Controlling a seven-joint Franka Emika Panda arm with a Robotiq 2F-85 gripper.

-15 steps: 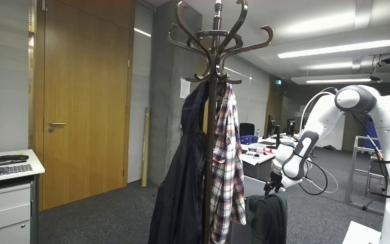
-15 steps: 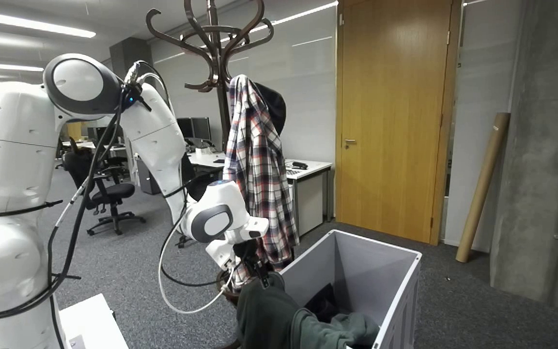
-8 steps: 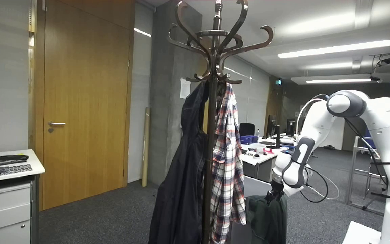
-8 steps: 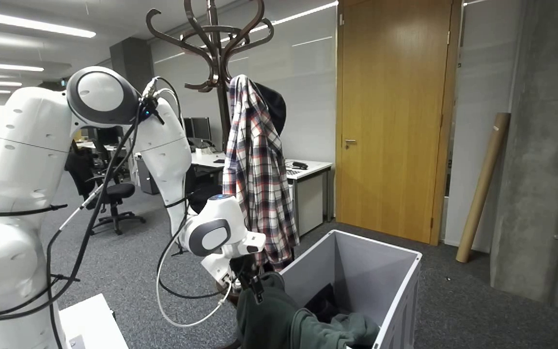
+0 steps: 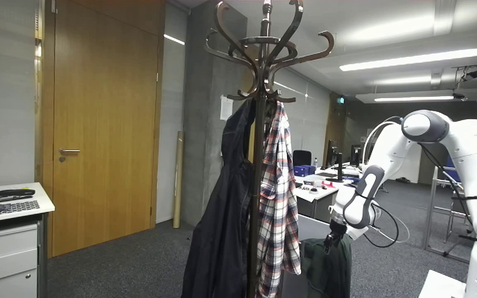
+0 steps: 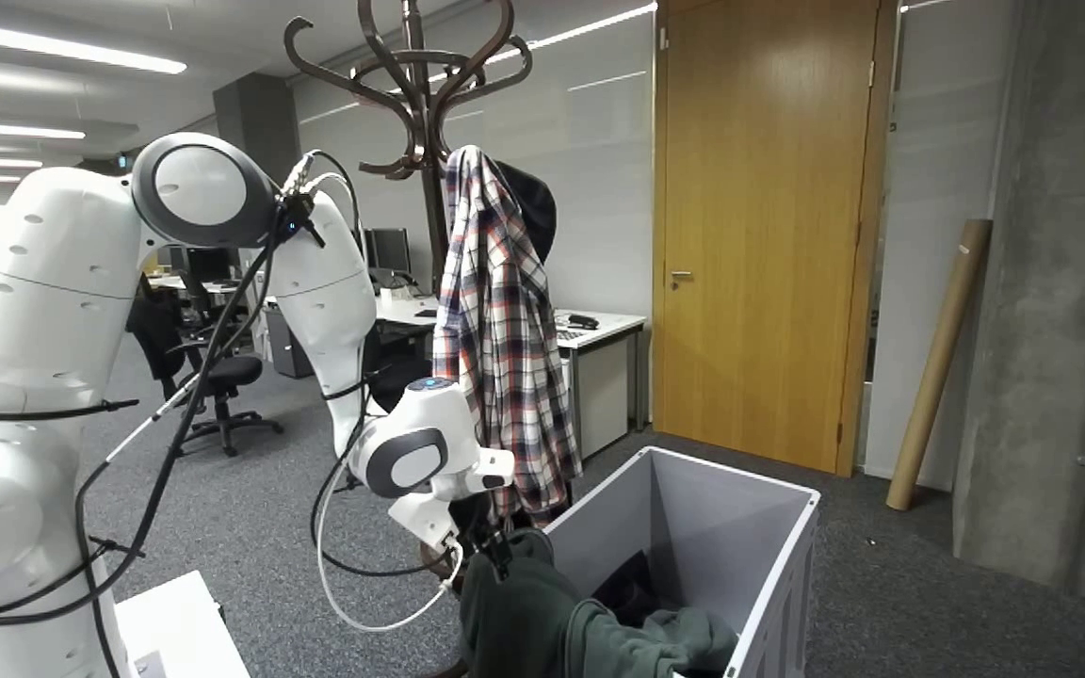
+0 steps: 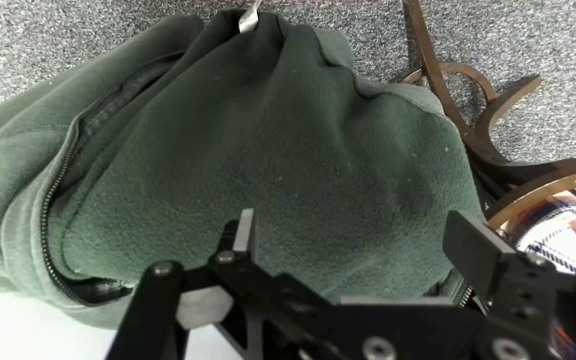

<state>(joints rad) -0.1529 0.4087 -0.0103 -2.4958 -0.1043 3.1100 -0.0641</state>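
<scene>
- Gripper [image 7: 351, 225] was released, fingers [image 7: 473, 245] spread wide apart in the wrist view; it aimed down, tilted away from the robot's base.
- Dark green fleece garment [image 7: 268, 150] sat right below and ahead of the gripper, filling most of the wrist view; touching the fingertips or not, couldn't tell.
- Its long axis ran close to upright in an exterior view, hanging from beside the fingertips down to the bottom edge; in the wrist view folds fanned back toward the gripper from a small metal piece [image 7: 249, 21] at the garment's edge.
- Zip [image 7: 45, 215] curved along the garment, left of the gripper in the wrist view; grey trim [image 7: 408, 95] edged it ahead and to the right.
- Arm [image 6: 321, 292] was bent, elbow high above the gripper, forearm sloping down, wrist low; white cable [image 6: 392, 626] looped beside the wrist.
- Grey crate [image 6: 721, 518] stood just beyond the gripper; lighter green cloth [image 6: 665, 640] slumped at it, whether part of the garment unclear.
- Coat stand [image 6: 434, 217] was near the gripper, its curved feet [image 7: 443, 100] to the right in the wrist view.
- Checked shirt [image 6: 505, 311] hung lengthwise on the stand, near the gripper.
- Black jacket [image 5: 222, 215] hung past the shirt, farther from the gripper, also vertical.
</scene>
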